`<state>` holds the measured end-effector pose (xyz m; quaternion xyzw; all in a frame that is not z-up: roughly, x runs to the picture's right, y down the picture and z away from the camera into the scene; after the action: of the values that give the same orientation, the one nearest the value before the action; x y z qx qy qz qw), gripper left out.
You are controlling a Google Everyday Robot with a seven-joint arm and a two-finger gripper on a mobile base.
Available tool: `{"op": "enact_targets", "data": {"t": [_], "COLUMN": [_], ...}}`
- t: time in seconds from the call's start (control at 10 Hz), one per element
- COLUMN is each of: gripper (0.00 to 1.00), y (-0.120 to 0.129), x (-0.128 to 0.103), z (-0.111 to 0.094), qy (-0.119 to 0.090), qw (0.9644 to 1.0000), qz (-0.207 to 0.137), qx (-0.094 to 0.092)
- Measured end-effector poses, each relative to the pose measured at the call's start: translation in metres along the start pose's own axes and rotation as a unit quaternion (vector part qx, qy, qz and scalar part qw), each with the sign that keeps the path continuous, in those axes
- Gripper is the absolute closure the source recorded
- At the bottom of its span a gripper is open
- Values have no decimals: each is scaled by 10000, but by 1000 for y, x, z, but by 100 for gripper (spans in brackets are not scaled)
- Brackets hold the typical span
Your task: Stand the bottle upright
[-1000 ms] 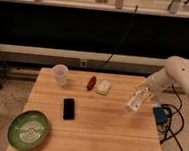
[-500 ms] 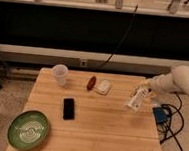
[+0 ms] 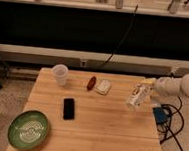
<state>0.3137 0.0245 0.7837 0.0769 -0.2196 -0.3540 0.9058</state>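
- Currently the gripper sits over the right side of the light wooden table. Its jaws are clamped narrow on the upper end of the small whitish translucent plastic bottle.
- Bottle is tilted, lower end pointing down-left, close to the table's right edge; cannot tell if it touches the wood.
- Open room: bare wood left of and in front of the bottle, through centre and front right.
- Flat white rounded-square object and dark red oblong item lie just beside each other at the back, left of the bottle.
- White open-topped cup is back left; flat black phone centre-left; round green plate at front-left corner.
- Small blue box and black cables lie beyond the right edge.
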Motion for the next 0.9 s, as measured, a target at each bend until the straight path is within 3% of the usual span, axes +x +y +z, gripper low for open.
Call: {"op": "enact_targets", "data": {"t": [0.3,0.9], "gripper": [100,100], "y": [-1,-6], "x": [6,18], "z": [-2,0], "qy": [272,595], "qw": [9988,9935], "qz": [-90,-226], "qx": [401,939]}}
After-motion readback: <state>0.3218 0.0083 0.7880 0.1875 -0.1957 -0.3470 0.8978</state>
